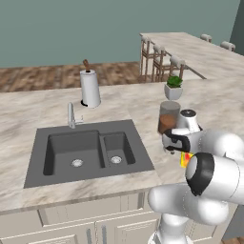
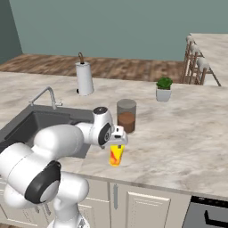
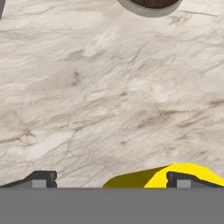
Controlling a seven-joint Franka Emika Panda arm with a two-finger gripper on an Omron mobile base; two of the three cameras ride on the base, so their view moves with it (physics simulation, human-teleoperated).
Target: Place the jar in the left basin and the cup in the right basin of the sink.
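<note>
The jaws (image 3: pixel 109 178) stand wide apart and hold nothing; in the hand view the two dark tips rise at the bottom edge, one at lower left and one at lower right, with the yellow rim of the cup (image 3: pixel 175 174) showing at the lower right, partly behind the right-hand tip. In the right base view the cup (image 2: pixel 116 154) stands upright on the marble surface (image 2: pixel 178 133) just below the centre of the frame, directly under the white hand, a red-orange mark on its side. In the left base view only a sliver of the cup (image 1: pixel 185 159) shows at right of centre, mostly hidden by the arm.

The jar (image 2: pixel 126 115), brown below and pale grey above, stands upright on the surface just above and right of the cup in the right base view, near it but apart. In the left base view the jar (image 1: pixel 168 116) sits right of centre, and in the hand view its rim (image 3: pixel 148 6) cuts in at the top edge.

The sink (image 1: pixel 86 150) lies at centre left of the left base view, with the wider left basin (image 1: pixel 74 152) and the narrower right basin (image 1: pixel 116 147), and a slim tap (image 1: pixel 71 116) at its far rim. A paper-towel roll (image 1: pixel 89 88) stands above the sink in the frame, and a small potted plant (image 1: pixel 173 87) above the jar
</note>
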